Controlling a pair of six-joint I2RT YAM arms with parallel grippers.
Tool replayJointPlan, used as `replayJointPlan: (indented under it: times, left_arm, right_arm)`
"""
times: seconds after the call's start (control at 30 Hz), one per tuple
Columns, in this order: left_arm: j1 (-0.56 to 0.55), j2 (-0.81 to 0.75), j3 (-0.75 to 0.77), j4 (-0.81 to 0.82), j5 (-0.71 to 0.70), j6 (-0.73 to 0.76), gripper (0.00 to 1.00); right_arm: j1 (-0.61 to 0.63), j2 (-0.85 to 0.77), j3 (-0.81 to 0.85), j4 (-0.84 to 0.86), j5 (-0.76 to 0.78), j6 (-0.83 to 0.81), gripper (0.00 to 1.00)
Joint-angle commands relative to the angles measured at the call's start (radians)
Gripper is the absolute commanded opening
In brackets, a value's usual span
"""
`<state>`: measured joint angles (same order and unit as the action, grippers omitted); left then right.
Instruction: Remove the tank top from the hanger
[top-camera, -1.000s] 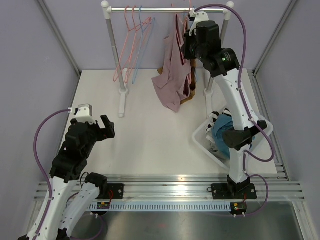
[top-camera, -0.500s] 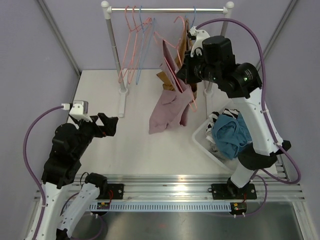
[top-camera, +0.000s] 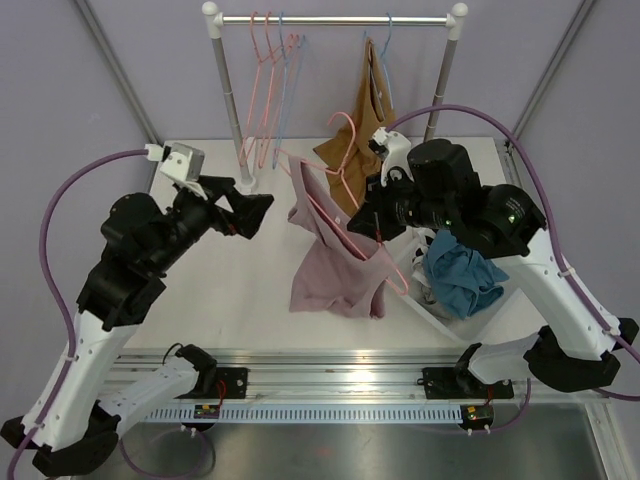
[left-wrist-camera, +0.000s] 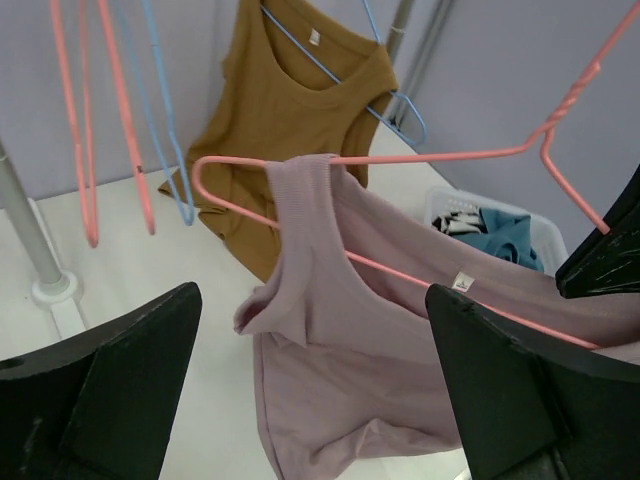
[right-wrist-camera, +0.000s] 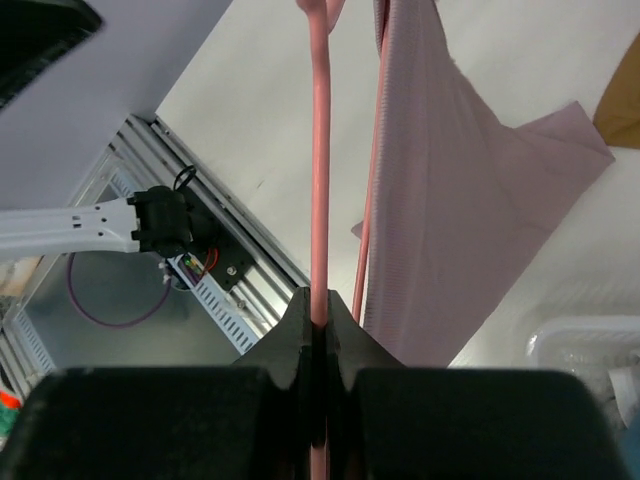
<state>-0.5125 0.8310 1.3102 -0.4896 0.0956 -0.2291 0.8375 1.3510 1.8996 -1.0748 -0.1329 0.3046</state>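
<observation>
Right tool (right-wrist-camera: 318, 300): mine, clamped shut on pink hanger (left-wrist-camera: 430, 155), held above surface (top-camera: 240, 290). Mauve tank top (left-wrist-camera: 350, 340) hangs on it, between arms. Left tool (top-camera: 250, 203): wide open, empty. Advise I pinch strap (left-wrist-camera: 298, 200) and slide it off hanger end; snag likely.

This is a robotics lab test cell: plain lilac panel walls (top-camera: 150, 60) enclose a white table (top-camera: 250, 300) with aluminium mounting rails (top-camera: 340, 375) along its near edge.

Clear lane: bare white table (top-camera: 250, 290), left of the hanging mauve ribbed tank top (top-camera: 335, 280).
Obstacles: white rack post (top-camera: 229, 100); pink wire hanger (left-wrist-camera: 430, 156); white mesh laundry basket (left-wrist-camera: 448, 205).
</observation>
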Motion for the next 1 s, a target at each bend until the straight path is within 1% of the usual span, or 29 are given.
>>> replayJointPlan:
  times: [0.0, 0.13, 0.23, 0.27, 0.3, 0.47, 0.5, 0.6, 0.73, 0.87, 0.97]
  left_arm:
    - [-0.098, 0.069, 0.05, 0.032, -0.091, 0.091, 0.97]
    - [-0.149, 0.114, 0.054, 0.04, -0.163, 0.099, 0.95]
    - [-0.176, 0.146, 0.041, 0.051, -0.246, 0.119, 0.89]
    - [-0.176, 0.149, 0.038, 0.051, -0.258, 0.122, 0.86]
    - [-0.176, 0.157, 0.037, 0.051, -0.278, 0.128, 0.8]
    - [-0.176, 0.181, 0.037, 0.055, -0.333, 0.132, 0.69]
    - [-0.176, 0.184, 0.034, 0.063, -0.35, 0.137, 0.68]
    - [-0.176, 0.198, 0.043, 0.075, -0.33, 0.139, 0.68]
    - [-0.176, 0.215, 0.052, 0.077, -0.306, 0.137, 0.69]
    - [-0.176, 0.192, 0.041, 0.078, -0.194, 0.137, 0.79]
    - [-0.176, 0.152, 0.02, 0.1, -0.166, 0.131, 0.81]
  right_arm:
    - [0.026, -0.039, -0.01, 0.15, -0.079, 0.025, 0.0]
    - [0.034, -0.064, -0.025, 0.173, -0.129, 0.028, 0.0]
    - [0.035, -0.081, -0.03, 0.177, -0.137, 0.03, 0.0]
    - [0.035, -0.087, -0.03, 0.174, -0.145, 0.03, 0.0]
    - [0.035, -0.089, -0.03, 0.173, -0.154, 0.027, 0.0]
    - [0.037, -0.108, -0.04, 0.167, -0.152, 0.027, 0.0]
    - [0.037, -0.113, -0.043, 0.168, -0.157, 0.028, 0.0]
    - [0.037, -0.128, -0.059, 0.174, -0.183, 0.033, 0.0]
    - [0.037, -0.128, -0.06, 0.165, -0.172, 0.027, 0.0]
    - [0.037, -0.125, -0.057, 0.17, -0.133, 0.024, 0.0]
    - [0.038, -0.11, -0.047, 0.167, -0.123, 0.022, 0.0]
